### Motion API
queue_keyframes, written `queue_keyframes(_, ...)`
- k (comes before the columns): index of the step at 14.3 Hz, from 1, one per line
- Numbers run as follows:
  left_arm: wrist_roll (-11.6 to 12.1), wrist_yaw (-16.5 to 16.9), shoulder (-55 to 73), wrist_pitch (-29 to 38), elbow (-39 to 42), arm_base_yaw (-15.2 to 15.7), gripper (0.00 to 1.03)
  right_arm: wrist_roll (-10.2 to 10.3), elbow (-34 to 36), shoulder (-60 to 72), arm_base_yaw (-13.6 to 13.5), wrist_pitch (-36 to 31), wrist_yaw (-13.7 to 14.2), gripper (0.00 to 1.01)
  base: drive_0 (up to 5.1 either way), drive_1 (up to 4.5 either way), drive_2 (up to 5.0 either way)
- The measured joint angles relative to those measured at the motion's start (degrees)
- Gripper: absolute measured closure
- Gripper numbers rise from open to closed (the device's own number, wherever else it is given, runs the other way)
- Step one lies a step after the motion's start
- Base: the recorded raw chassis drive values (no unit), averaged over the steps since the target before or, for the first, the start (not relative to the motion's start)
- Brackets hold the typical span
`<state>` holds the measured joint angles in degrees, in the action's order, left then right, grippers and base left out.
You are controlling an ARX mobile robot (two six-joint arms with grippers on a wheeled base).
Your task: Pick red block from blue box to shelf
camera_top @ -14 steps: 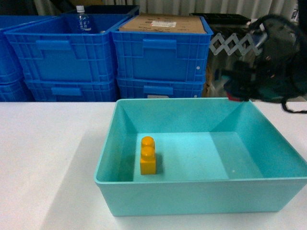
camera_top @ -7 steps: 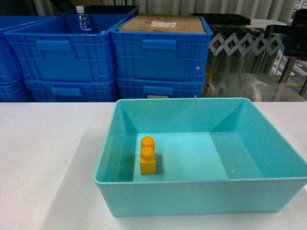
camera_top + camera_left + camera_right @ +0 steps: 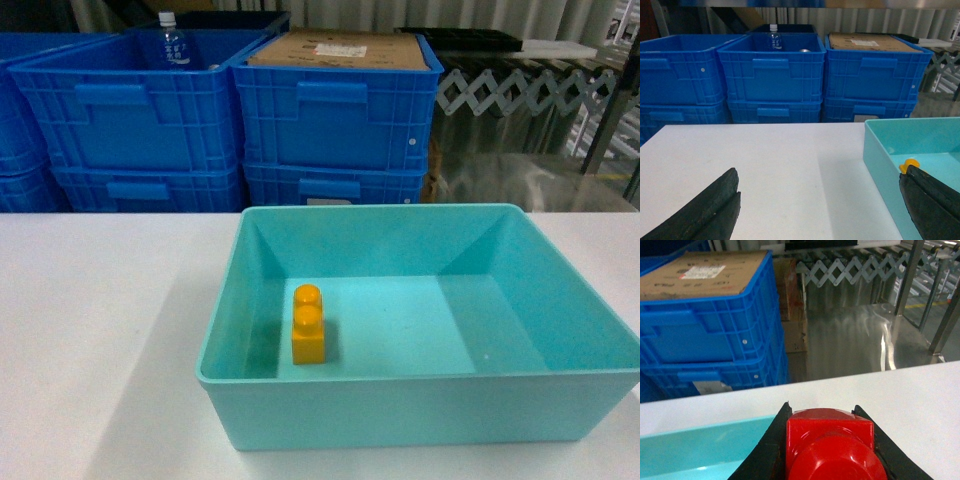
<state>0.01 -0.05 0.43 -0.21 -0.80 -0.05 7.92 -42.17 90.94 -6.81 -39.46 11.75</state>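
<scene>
Gripping the red block (image 3: 830, 442) between its two dark fingers (image 3: 767, 450), the right end effector (image 3: 827, 450) hangs above the blue box's (image 3: 420, 400) rim, the white bench (image 3: 900, 390) beyond it. The left end effector (image 3: 822, 200) is spread wide over the bench, left of the box. A yellow brick (image 3: 308, 325) stands inside the box near its left wall. Dark blue crates (image 3: 335, 110) are stacked at the far side.
</scene>
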Motion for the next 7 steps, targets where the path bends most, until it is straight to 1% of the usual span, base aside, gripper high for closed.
queue_keyframes(2, 0.00, 0.00, 0.00, 0.00, 0.00, 0.00, 0.05, 0.66, 3.32, -0.15, 0.13, -2.38, -1.84, 0.74, 0.0, 0.00, 0.0)
queue_keyframes(3, 0.00, 0.00, 0.00, 0.00, 0.00, 0.00, 0.05, 1.66, 5.79, -1.11, 0.50, -6.23, -4.11, 0.74, 0.0, 0.00, 0.0)
queue_keyframes(4, 0.00, 0.02, 0.00, 0.00, 0.00, 0.00, 0.05, 2.56, 7.48, -1.18, 0.48, -9.29, -5.53, 0.74, 0.0, 0.00, 0.0)
queue_keyframes(5, 0.00, 0.00, 0.00, 0.00, 0.00, 0.00, 0.05, 3.45, 9.38, -0.87, 0.46, -11.02, -7.28, 0.74, 0.0, 0.00, 0.0)
queue_keyframes(7, 0.00, 0.00, 0.00, 0.00, 0.00, 0.00, 0.05, 3.65, 10.36, -0.68, 0.00, -12.28, -7.45, 0.74, 0.0, 0.00, 0.0)
